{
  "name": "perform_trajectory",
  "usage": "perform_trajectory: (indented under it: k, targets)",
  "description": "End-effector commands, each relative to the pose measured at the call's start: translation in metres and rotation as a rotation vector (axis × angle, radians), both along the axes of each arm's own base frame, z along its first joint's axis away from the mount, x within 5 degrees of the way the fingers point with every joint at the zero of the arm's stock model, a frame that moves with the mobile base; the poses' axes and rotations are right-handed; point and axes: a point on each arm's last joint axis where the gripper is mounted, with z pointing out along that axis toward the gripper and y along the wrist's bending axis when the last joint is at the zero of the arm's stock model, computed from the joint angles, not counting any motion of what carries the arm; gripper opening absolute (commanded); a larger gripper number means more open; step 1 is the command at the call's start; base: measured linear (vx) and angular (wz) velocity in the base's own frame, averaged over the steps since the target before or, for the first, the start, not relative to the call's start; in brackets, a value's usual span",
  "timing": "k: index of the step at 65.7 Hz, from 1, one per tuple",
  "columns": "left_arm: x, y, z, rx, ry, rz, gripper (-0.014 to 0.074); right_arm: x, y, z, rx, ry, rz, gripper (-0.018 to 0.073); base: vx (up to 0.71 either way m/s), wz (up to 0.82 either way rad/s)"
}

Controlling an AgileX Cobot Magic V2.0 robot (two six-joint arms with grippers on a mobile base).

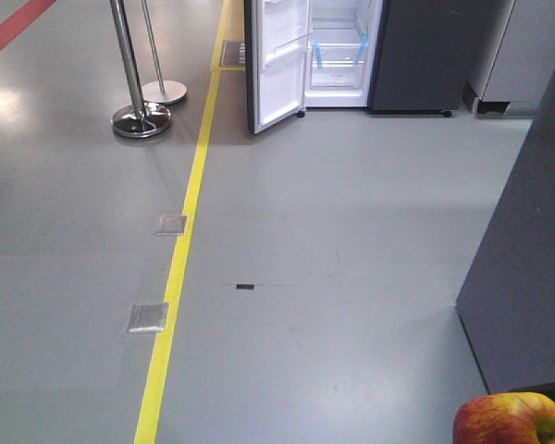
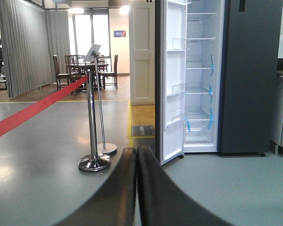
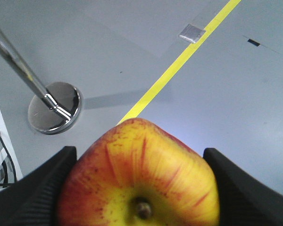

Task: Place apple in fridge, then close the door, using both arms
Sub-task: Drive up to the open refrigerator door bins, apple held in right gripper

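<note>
At the lower right corner of the front view, the apple [image 1: 513, 418] just shows, red with yellow patches, well apart from the fridge [image 1: 347, 46] at the far end of the grey floor [image 1: 351, 277]. In the right wrist view we see its stem dimple turned toward the camera. It is pinched between the two dark fingers [image 3: 33, 193] of the right gripper [image 3: 140, 188], one pad touching each side, held above the floor. The left gripper [image 2: 137, 153] has its fingers pressed together along their length and points toward the fridge. The door [image 1: 277, 60] stands swung wide to the left (its white liner and clear bins face us), and the white inside shows clear shelves and blue tape strips. Left of the door two chrome posts [image 1: 134, 74] stand on round bases, with a red belt [image 2: 33, 110] running from one. A yellow line [image 1: 180, 264] runs along the floor toward the door, and a dark grey panel [image 1: 527, 250] rises near the apple at the right.
</note>
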Motion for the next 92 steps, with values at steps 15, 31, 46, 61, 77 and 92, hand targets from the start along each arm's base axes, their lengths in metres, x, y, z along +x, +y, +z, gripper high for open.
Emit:
perform_trajectory:
  k: [15,31,46,61,77,92]
  targets:
    - [0.0002,-0.0005,-0.0019,-0.009,-0.052,-0.01,-0.0006,0.0026,0.0028,0.0113,0.055,-0.049,-0.01,0.009,0.37,-0.03]
    - [0.0002,-0.0005,-0.0019,-0.009,-0.052,-0.01,-0.0006,0.0026,0.0028,0.0113,0.055,-0.049,-0.01,0.009,0.37,-0.05]
    - [0.0002,-0.0005,-0.0019,-0.009,-0.052,-0.01,-0.0006,0.0026,0.0028,0.0113,0.055,-0.049,-0.01,0.009,0.38,-0.03]
    - [0.0002,-0.0005,-0.0019,-0.009,-0.052,-0.01,-0.0006,0.0026,0.0028,0.0113,0.056,-0.048,-0.012,0.009,0.38,0.02]
    - [0.0002,-0.0005,-0.0019,-0.009,-0.052,-0.01,-0.0006,0.0027,0.0028,0.0114,0.056,-0.048,-0.013,0.009,0.38,0.05]
    - [0.0002,-0.0005,-0.0019,-0.009,-0.052,-0.01,-0.0006,0.0028,0.0028,0.0114,0.056,-0.049,-0.013,0.009,0.38,0.04]
